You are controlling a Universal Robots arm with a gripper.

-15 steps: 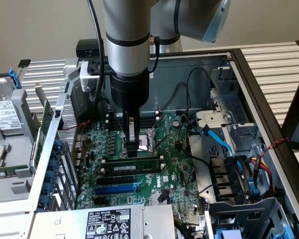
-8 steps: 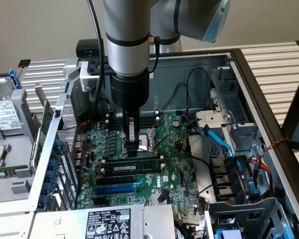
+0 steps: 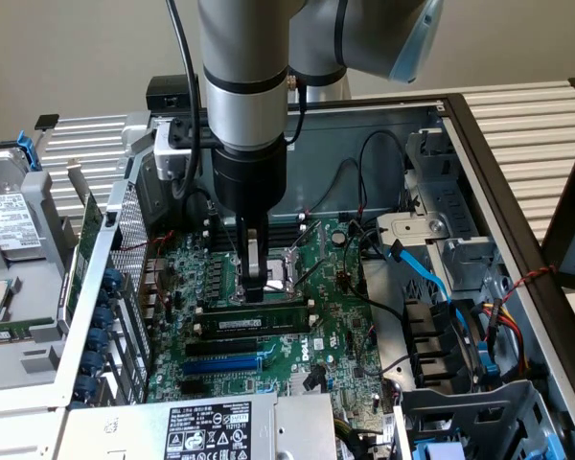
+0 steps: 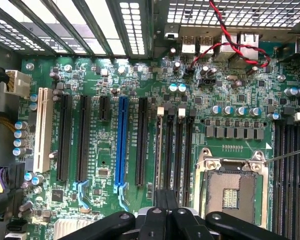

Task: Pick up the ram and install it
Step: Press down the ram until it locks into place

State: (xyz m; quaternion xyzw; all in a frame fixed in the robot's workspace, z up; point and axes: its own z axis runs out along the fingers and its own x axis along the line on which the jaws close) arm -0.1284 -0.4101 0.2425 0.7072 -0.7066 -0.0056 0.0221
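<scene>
Gripper closed, seemingly just above ram in slot — CPU socket behind, blue slot nearby.

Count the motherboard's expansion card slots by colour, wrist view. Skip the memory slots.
White slot: 1
Blue slot: 1
Black slots: 4 (three long, one short)
Total: 6

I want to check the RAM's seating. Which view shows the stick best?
The exterior view: the RAM stick stands in its slot on the motherboard, its labelled side visible, with the gripper just above it. The wrist view shows the RAM edge-on, a thin strip.
</scene>
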